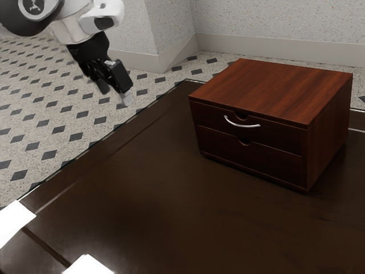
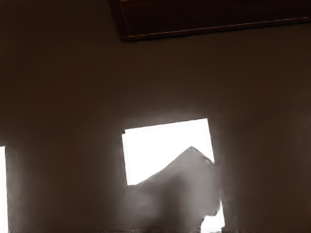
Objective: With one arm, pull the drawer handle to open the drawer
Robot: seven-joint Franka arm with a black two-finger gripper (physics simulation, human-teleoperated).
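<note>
1. Tiled floor (image 1: 51,114) with dark diamond inlays, and a speckled white wall (image 1: 268,17) with a baseboard behind. A dark glossy worktop (image 1: 171,217) covers most of the exterior view.
2. A reddish-brown wood cabinet (image 1: 274,85) sits on the worktop toward the exterior view's right, with two drawer fronts stacked.
3. The upper drawer (image 1: 274,128) looks shut, its front flush with the cabinet face. Its curved silver handle (image 1: 242,122) is on that front, under a small half-round notch.
4. The lower drawer (image 1: 256,154) also looks shut. It has a similar notch at its top edge.
5. The white and black arm (image 1: 74,17) enters from the exterior view's upper left.
6. The gripper (image 1: 116,95) hangs in the air at upper left, angled down toward the exterior view's right. It is well apart from the cabinet and touches nothing.
7. The fingers (image 1: 122,83) are spread, with nothing between them.
8. Bright reflections (image 1: 11,222) lie on the worktop at the exterior view's lower left.
9. Wrist view: dark worktop (image 2: 58,97) with a bright square reflection (image 2: 160,143) partly covered by a grey blurred shape. The cabinet's lower edge (image 2: 209,19) lies beyond it.
</note>
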